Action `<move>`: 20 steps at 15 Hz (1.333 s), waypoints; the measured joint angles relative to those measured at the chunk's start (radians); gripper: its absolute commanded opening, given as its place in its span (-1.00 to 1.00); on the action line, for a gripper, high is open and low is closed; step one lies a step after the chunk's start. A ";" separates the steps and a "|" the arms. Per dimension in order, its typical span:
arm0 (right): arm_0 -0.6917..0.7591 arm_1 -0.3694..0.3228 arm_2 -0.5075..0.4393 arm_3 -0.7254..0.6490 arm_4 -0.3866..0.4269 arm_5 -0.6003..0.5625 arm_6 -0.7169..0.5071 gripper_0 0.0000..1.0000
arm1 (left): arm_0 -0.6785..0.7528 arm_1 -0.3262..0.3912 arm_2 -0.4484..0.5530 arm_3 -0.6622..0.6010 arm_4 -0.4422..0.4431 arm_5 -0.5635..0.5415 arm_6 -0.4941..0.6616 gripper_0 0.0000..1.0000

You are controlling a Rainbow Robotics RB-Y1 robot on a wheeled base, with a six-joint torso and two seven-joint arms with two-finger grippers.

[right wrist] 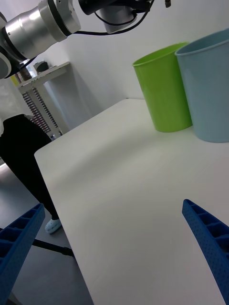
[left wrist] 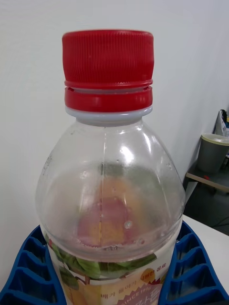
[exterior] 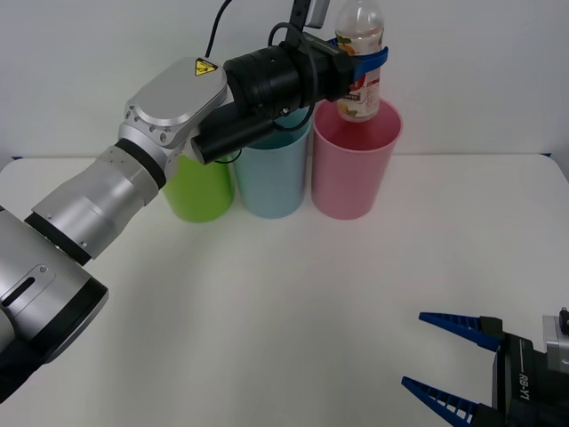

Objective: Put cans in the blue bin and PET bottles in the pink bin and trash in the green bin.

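One clear, red-capped PET bottle upright in the left claw's grasp above the pink bin.

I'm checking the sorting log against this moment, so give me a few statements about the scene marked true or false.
1. The left gripper holds the PET bottle upright above the pink bin. True.
2. The bottle's cap is blue. False: the cap is red.
3. The right gripper is shut on a can. False: it is open and holds nothing, low over the table.
4. The blue bin stands between the green bin and the pink bin. True.
5. The bottle lies on the table. False: it is held in the air.
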 measured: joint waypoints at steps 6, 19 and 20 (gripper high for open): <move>0.000 0.000 0.000 0.000 0.000 0.000 0.000 1.00 | 0.000 -0.013 0.000 0.003 -0.029 0.039 -0.003 -0.56; 0.000 0.000 0.000 0.000 0.000 0.000 0.000 1.00 | 0.000 -0.023 0.000 0.003 -0.024 0.032 0.013 1.00; 0.000 0.000 0.000 0.000 0.000 0.000 0.000 1.00 | 0.000 -0.023 0.000 0.003 -0.022 0.029 0.014 1.00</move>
